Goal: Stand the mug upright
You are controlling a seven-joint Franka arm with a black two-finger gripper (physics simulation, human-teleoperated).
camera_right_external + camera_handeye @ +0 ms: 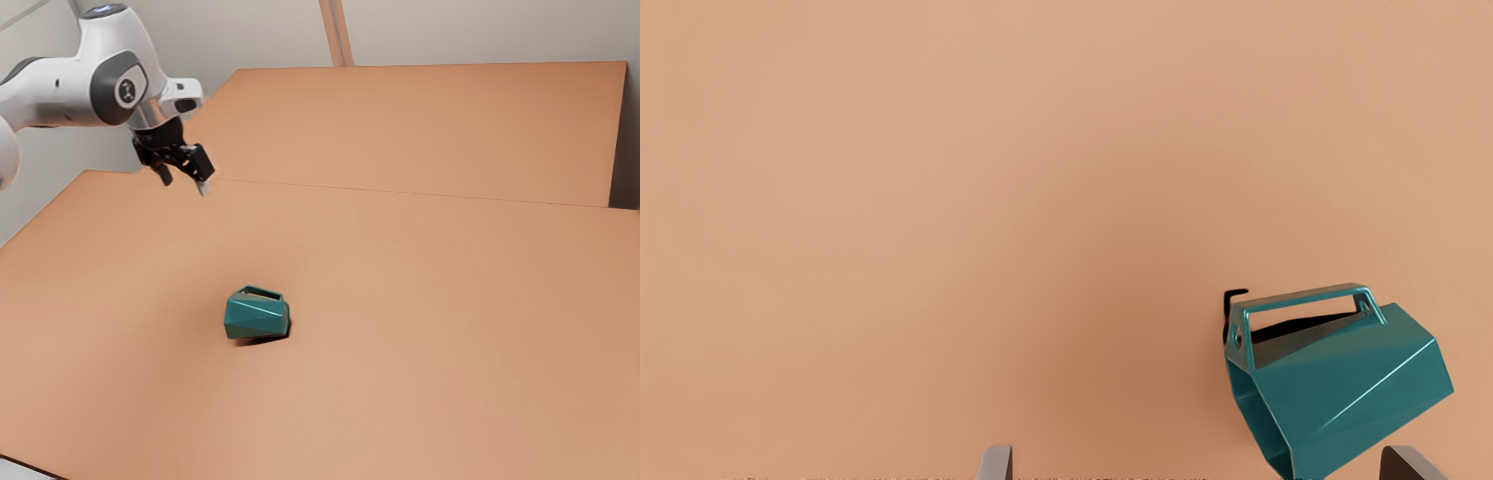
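High above the table at the exterior view's upper left hangs my gripper (185, 182), well away from the mug. A faceted teal mug (256, 316) lies on its side on the table, toward the exterior view's lower left. In the wrist view the mug (1353, 380) shows its handle and part of its open mouth, the handle standing out from one side of the body. The gripper (1196, 463) is open, its two fingertips wide apart, and touches nothing.
The orange-brown table (430, 330) stretches around the mug. Beyond a thin seam, a similar orange-brown surface (430, 130) continues toward the grey wall. A white edge appears at the exterior view's bottom left corner.
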